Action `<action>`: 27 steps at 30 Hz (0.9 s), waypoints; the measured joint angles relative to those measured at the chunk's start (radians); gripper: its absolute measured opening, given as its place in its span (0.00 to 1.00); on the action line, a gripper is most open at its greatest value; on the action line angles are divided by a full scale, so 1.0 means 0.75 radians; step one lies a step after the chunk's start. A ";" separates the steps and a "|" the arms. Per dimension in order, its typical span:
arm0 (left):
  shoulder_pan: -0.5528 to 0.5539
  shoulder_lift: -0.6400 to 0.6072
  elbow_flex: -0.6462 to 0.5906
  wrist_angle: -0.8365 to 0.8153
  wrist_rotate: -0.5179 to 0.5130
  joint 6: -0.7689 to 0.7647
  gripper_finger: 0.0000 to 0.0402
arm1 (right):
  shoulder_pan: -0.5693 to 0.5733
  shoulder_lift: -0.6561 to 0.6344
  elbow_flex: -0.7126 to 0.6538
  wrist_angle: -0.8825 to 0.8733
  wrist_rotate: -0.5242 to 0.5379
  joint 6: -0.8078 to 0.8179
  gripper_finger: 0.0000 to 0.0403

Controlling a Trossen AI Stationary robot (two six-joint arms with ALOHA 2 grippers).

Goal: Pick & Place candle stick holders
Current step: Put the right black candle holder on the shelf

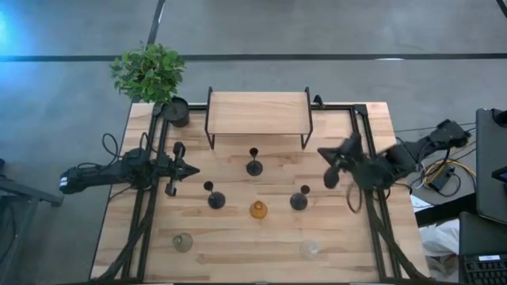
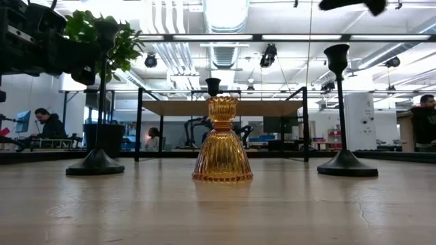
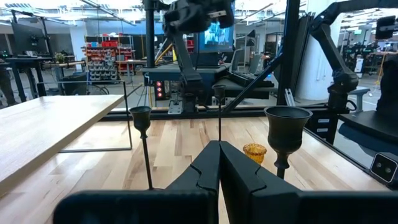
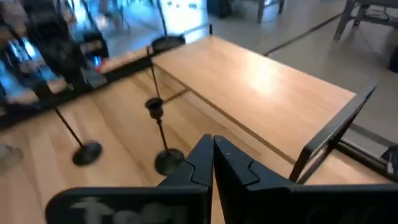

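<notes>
Three black candle stick holders stand upright on their round bases on the wooden table: one mid-table (image 1: 253,162), one toward the left (image 1: 215,196), one toward the right (image 1: 299,198). In the low view two of them (image 2: 97,156) (image 2: 344,109) flank an amber glass vase (image 2: 222,139). My left gripper (image 1: 192,169) is shut and level at the table's left side, pointing at them with nothing between its fingers (image 3: 219,149). My right gripper (image 1: 322,152) hangs raised over the table's right part, shut and bare (image 4: 212,146), aimed toward the middle holder (image 4: 158,134) and the shelf.
A low wooden shelf on black legs (image 1: 257,113) stands at the far middle. A potted plant (image 1: 176,111) sits at the far left corner. A greenish vase (image 1: 183,242) and a clear vase (image 1: 310,250) stand near the front edge. Black frame rails run along both sides.
</notes>
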 joint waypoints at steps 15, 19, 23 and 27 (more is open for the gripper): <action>0.001 0.001 0.000 0.000 0.000 0.000 0.04 | 0.344 0.370 -0.015 -0.384 0.118 0.909 0.02; 0.000 0.001 0.000 0.000 0.000 0.000 0.04 | 0.407 0.499 0.125 -0.656 0.051 1.172 0.02; 0.000 0.002 0.000 0.000 0.000 0.000 0.04 | 0.467 0.653 0.260 -0.831 -0.075 1.295 0.02; 0.000 0.002 0.000 0.000 0.000 0.000 0.04 | 0.516 0.788 0.298 -0.905 -0.132 1.426 0.02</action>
